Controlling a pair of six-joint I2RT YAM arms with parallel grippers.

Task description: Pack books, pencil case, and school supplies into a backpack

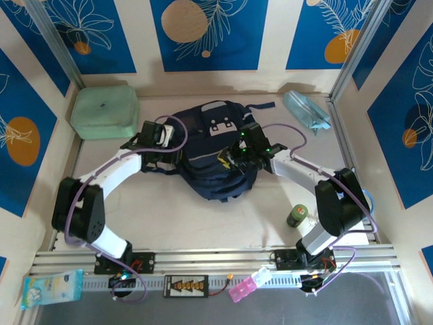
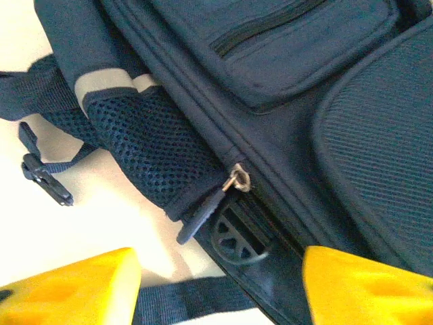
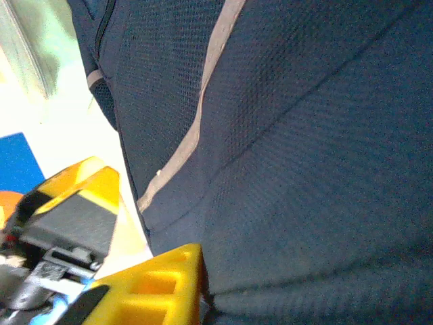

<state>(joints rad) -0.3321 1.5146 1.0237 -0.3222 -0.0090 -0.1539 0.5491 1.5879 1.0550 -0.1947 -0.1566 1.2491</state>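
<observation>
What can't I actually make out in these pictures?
- Inside of the backpack: top view, its own fabric covers it.
- Label on the small green container: top view, too small.
- Whether the right gripper pinches fabric: right wrist view, blurred and cut off by the edge.

Left pincer (image 2: 218,288) spread wide, right pincer (image 3: 127,249) parted

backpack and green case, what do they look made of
Backpack: matte navy woven fabric, probably nylon or polyester; the weave and a mesh side pocket show. Green case: smooth matte mint shell, perhaps plastic or silicone; too distant to tell.
</observation>
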